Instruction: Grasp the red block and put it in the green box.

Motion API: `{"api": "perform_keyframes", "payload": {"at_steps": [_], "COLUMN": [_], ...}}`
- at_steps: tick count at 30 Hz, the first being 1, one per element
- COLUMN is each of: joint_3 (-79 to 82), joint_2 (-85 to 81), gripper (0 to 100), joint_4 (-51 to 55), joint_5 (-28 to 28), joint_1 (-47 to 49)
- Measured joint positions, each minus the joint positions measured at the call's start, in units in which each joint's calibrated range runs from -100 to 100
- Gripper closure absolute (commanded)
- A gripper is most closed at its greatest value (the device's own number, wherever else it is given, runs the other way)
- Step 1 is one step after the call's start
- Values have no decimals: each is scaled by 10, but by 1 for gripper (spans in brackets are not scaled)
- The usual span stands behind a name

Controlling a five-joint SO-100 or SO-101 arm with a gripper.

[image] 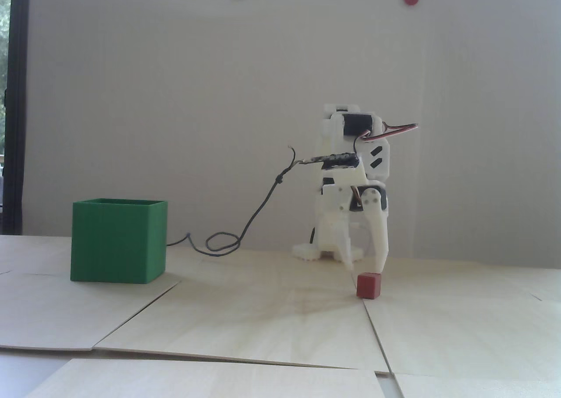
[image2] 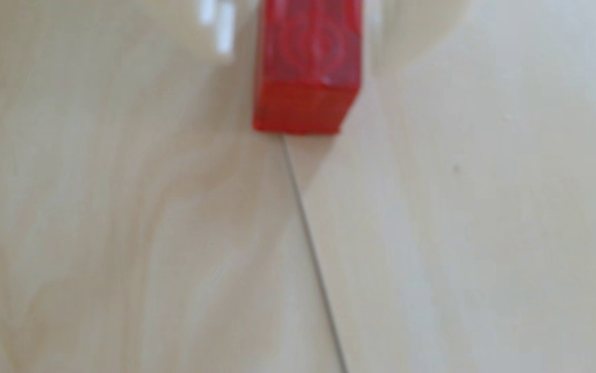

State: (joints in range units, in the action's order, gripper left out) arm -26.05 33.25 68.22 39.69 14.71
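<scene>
Pale plywood sheets [image: 271, 323] fill the foreground, a thin seam running between two of them. Just behind, the white gripper [image: 367, 268] points straight down with its jaws spread apart, tips hanging right above the red block [image: 367, 285], holding nothing. That block sits on the wood at the end of the seam, and the wrist view shows it blurred [image2: 307, 68] at the top edge. Well off to the left in the fixed view stands the green box [image: 118, 241], a dark cable [image: 245, 227] looping near it
</scene>
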Motion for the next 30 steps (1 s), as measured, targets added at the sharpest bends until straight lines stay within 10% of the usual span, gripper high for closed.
{"api": "perform_keyframes", "payload": {"at_steps": [25, 30], "joint_3": [-1, -22], "joint_2": [66, 87], "gripper": [79, 99], "joint_4": [0, 0], "joint_5": [0, 1], "joint_1": [0, 2]}}
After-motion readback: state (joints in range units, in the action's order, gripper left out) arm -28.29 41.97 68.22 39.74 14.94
